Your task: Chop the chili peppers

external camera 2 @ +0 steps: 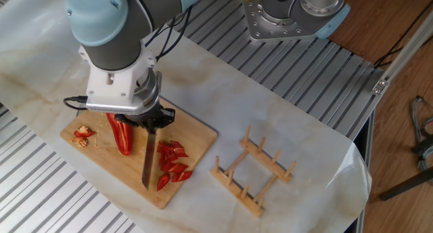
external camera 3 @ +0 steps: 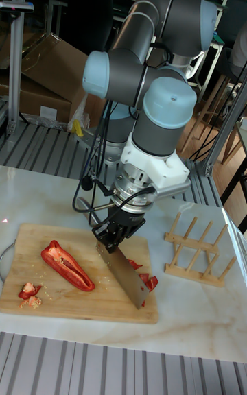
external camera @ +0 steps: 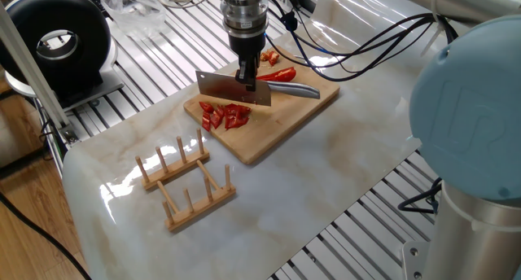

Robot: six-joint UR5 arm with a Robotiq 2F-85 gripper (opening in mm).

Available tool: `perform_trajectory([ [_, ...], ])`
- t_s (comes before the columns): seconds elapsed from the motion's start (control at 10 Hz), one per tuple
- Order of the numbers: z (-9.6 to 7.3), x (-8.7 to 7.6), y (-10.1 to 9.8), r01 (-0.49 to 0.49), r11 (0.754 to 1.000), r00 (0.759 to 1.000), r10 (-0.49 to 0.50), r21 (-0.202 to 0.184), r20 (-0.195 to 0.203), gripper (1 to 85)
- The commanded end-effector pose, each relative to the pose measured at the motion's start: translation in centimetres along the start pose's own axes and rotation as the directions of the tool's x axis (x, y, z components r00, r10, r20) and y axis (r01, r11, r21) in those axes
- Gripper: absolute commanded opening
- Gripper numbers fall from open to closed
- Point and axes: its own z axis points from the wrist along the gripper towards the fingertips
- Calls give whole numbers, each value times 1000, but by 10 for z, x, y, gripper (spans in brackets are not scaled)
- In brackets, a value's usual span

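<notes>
Jaws are clamping the knife by the blade's spine; gripper (external camera: 247,74) is pointing straight down over the cutting board (external camera: 281,117). Same gripper (external camera 3: 118,228) in the tall view is gripping the top of the cleaver (external camera 3: 127,275), blade slanting down toward the board (external camera 3: 82,299). From the other fixed view the gripper (external camera 2: 150,120) is mostly sitting under the wrist body, so finger contact is hard to read there, probably tight on the spine. Cleaver (external camera: 233,88) is hanging edge-down just above the cut pieces, steel handle sticking out sideways over the board. Blade (external camera 2: 147,165) is showing edge-on as a thin strip between the whole half and the chopped pile.

Chili peppers: chopped red bits (external camera: 225,115) are lying in a loose pile on the board under and just beside the blade; same pile (external camera 2: 172,166) toward the board's rack-side end. Uncut long half (external camera 3: 66,265) is lying cut side up on the board, beside the blade; also seen here (external camera 2: 121,135). Small scraps (external camera 3: 29,292) are sitting near the board's far end, apart from the half.

Board (external camera 2: 196,138) is resting on the pale marbled table (external camera: 326,174). One wooden peg rack with two rows of pegs is standing on the table, apart from the board. Black round device (external camera: 57,42) is sitting off the table edge.
</notes>
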Motion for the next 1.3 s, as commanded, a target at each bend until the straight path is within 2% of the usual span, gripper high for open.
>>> perform_trajectory([
  [0.0,2,1,7,-24,999,1000,24,-27,-3,13],
  [0.3,-1,4,18,-40,998,999,40,-54,-4,13],
  [0.9,-4,12,29,-74,994,997,73,-76,-16,13],
  [1.0,-4,11,23,-72,996,997,72,-57,-13,13],
  [1.1,-4,7,9,-52,999,999,52,-12,0,13],
  [1.2,-4,2,4,-51,999,999,51,-2,14,13],
])
